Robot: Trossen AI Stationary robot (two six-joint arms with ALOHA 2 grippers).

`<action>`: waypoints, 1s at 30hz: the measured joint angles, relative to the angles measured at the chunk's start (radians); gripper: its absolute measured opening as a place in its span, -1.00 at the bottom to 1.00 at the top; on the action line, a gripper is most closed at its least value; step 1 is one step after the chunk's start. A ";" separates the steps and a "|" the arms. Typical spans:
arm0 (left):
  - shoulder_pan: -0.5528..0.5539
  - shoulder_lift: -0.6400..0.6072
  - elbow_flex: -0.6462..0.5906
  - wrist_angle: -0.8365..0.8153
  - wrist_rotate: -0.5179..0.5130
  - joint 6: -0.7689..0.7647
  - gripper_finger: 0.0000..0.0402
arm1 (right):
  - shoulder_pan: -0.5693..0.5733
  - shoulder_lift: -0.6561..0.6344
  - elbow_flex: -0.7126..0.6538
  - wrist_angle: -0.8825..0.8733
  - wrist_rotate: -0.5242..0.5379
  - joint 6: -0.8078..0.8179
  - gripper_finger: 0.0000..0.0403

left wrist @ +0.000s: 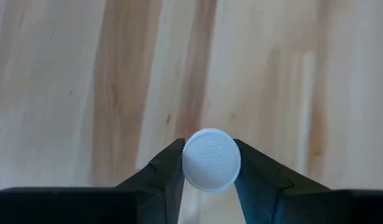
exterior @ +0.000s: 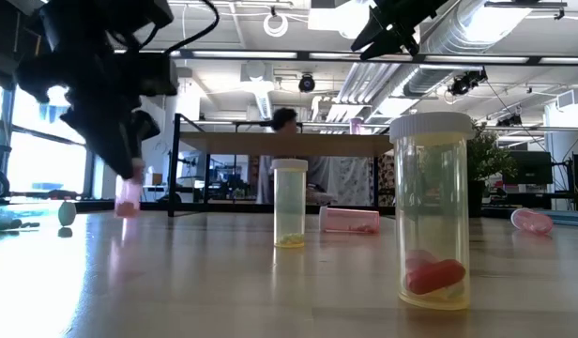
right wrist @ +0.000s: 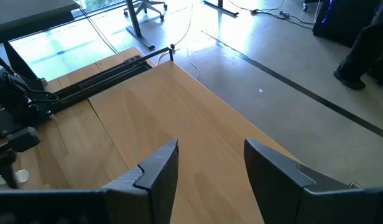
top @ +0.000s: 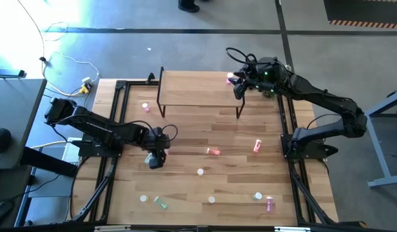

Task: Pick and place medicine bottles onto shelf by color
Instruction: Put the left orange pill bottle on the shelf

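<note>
From above, the left gripper (top: 154,159) hangs low over the left half of the wooden table (top: 185,129), its fingers pointing down at a spot in front of the shelf (top: 198,88), which stands at the table's far edge. The right gripper (top: 239,82) sits above the shelf's right end, next to a pink bottle (top: 229,79) resting there. Other medicine bottles lie scattered on the table: a pink one near the middle (top: 213,152), another to its right (top: 256,146), a green one near the front edge (top: 161,203) and a pink one at the front right (top: 270,205). In the low view, the left gripper (exterior: 126,178) holds a small pink bottle (exterior: 127,200) just above the tabletop, while a yellow bottle (exterior: 290,203) and a larger clear bottle with a red capsule inside (exterior: 431,211) stand closer to the camera; the shelf (exterior: 280,143) shows behind them. The left wrist view shows both fingers (left wrist: 168,171) pinching a round white ribbed cap (left wrist: 211,159) from either side. In the right wrist view, the right gripper (right wrist: 210,163) has its jaws spread with nothing between them, above the shelf's wooden top (right wrist: 179,118).
</note>
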 joint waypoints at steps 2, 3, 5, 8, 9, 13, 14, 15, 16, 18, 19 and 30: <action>0.016 0.000 0.049 -0.025 0.017 0.014 -0.43 | 0.000 0.000 0.000 0.000 0.000 0.003 -0.14; 0.026 0.000 0.082 -0.049 0.017 0.030 -0.43 | 0.000 0.000 0.000 0.000 0.000 0.009 -0.14; 0.049 0.000 0.154 -0.106 0.014 0.066 -0.42 | 0.000 0.000 0.000 0.000 0.000 0.027 -0.14; 0.098 0.000 0.267 -0.188 0.012 0.124 -0.42 | 0.000 0.000 0.000 0.000 0.000 0.048 -0.14; 0.118 0.000 0.307 -0.214 0.012 0.144 -0.42 | 0.000 0.000 0.000 0.000 0.000 0.050 -0.14; 0.208 -0.001 0.460 -0.322 0.005 0.241 -0.42 | 0.000 0.000 0.000 0.000 0.000 0.052 -0.14; 0.232 -0.001 0.494 -0.345 -0.004 0.273 -0.42 | 0.000 0.000 0.000 -0.001 0.000 0.052 -0.14; 0.257 -0.001 0.524 -0.359 -0.018 0.309 -0.42 | 0.000 0.000 0.000 -0.001 0.000 0.052 -0.14; 0.282 -0.001 0.553 -0.368 -0.037 0.348 -0.42 | 0.000 0.000 0.000 -0.001 0.000 0.052 -0.14; 0.336 -0.001 0.602 -0.372 -0.082 0.422 -0.42 | 0.000 0.000 0.000 -0.001 0.000 0.054 -0.14; 0.366 -0.001 0.627 -0.372 -0.103 0.454 -0.42 | 0.000 0.000 0.000 -0.001 0.000 0.056 -0.14; 0.694 0.055 0.764 -0.365 -0.148 0.705 -0.42 | 0.000 0.000 0.000 -0.017 0.000 0.134 -0.14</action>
